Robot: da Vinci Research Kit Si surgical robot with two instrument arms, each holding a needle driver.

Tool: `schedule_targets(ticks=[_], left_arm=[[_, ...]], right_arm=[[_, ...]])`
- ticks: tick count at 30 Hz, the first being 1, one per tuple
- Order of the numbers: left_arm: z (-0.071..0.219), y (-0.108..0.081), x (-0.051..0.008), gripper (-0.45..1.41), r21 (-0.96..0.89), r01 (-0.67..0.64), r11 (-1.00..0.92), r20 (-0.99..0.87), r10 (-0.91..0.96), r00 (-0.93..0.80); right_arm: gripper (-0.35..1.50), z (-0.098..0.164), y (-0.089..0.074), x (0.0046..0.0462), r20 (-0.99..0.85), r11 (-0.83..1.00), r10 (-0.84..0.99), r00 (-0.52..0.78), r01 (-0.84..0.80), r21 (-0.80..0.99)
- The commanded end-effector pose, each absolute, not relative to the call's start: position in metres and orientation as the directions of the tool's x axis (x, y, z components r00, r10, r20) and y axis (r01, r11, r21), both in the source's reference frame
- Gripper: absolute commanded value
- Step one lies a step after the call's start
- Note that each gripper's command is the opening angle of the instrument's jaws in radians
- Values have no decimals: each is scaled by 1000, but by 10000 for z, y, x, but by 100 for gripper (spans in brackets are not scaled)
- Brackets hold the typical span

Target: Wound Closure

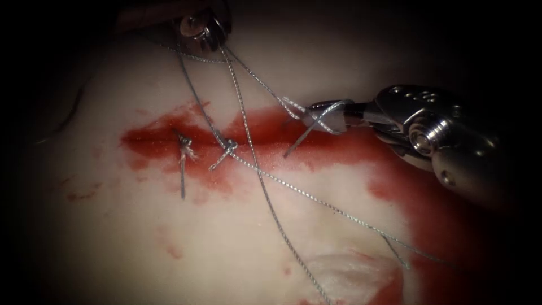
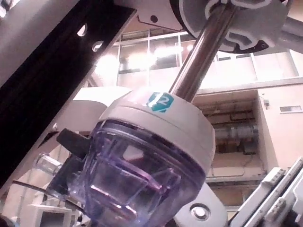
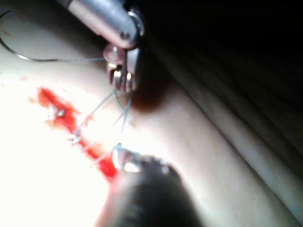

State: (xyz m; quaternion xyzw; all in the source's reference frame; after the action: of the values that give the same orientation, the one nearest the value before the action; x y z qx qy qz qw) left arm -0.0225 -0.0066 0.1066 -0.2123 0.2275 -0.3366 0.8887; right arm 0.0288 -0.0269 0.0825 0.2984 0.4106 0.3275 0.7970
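Where the left wrist view looks up along the shaft, you can read a white "12" on a teal label [image 2: 160, 101] stuck to the pale collar above a clear violet-tinted housing [image 2: 132, 175]; behind it stand lit windows [image 2: 142, 59] and a beige wall with pipework [image 2: 236, 132]. Your working surface is the tissue [image 1: 141, 248], pale and glossy, with red fluid [image 1: 265, 127] pooled along the cut [image 1: 164, 140] and spreading toward the endoscope view's right. You have a finished stitch [image 1: 184, 144] at the left end of the cut with a short cut end hanging below it, and a second knot [image 1: 228, 146] just right of it. The thread [image 1: 293, 192], a grey braided strand, runs from that second knot in several lines: up to your left tool [image 1: 204, 27], across the tissue toward the lower right, and over to your right tool [image 1: 324, 116]. Your right tool's jaws are closed on the thread, which is wrapped around them in a loop with a short tail pointing down toward the cut. Your left tool sits at the top edge with strands meeting at it; whether its jaws are open or closed on the thread, I cannot tell. I cannot make out the needle. In the right wrist view your left tool [image 3: 122, 79] hangs above the cut with thread leading down from it.
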Motion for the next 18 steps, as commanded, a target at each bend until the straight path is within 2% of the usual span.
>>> schedule_targets(ticks=[1, 2, 5, 8, 9, 11, 12, 18], left_arm=[[1058, -53, -230, -45, -538, 485, 689, -254, -681, 687], [1056, -56, -230, -45, -549, 492, 676, -232, -689, 687], [1052, -62, -222, -45, -472, 638, 609, -155, -770, 619], [1058, -63, -217, -45, -508, 621, 597, -189, -781, 596], [1067, -64, -216, -45, -563, 574, 594, -201, -773, 602], [1089, -73, -215, -45, -704, 356, 615, -323, -723, 610], [1094, -75, -215, -45, -709, 320, 628, -353, -709, 611], [1115, -80, -222, -45, -479, 473, 740, -520, -673, 526]], right_arm=[[-35, 826, -264, 297, -466, 614, 758, 457, -259, 745], [-35, 825, -265, 299, -466, 617, 753, 464, -252, 746], [-35, 823, -267, 300, -490, 631, 721, 491, -172, 756], [-35, 819, -270, 294, -498, 634, 698, 515, -120, 764], [-35, 817, -269, 290, -506, 640, 687, 521, -105, 761], [-35, 813, -266, 286, -534, 654, 650, 541, -40, 756], [-35, 813, -266, 285, -541, 652, 640, 546, -13, 758], [-35, 812, -269, 282, -706, 715, 455, 542, 250, 653]])
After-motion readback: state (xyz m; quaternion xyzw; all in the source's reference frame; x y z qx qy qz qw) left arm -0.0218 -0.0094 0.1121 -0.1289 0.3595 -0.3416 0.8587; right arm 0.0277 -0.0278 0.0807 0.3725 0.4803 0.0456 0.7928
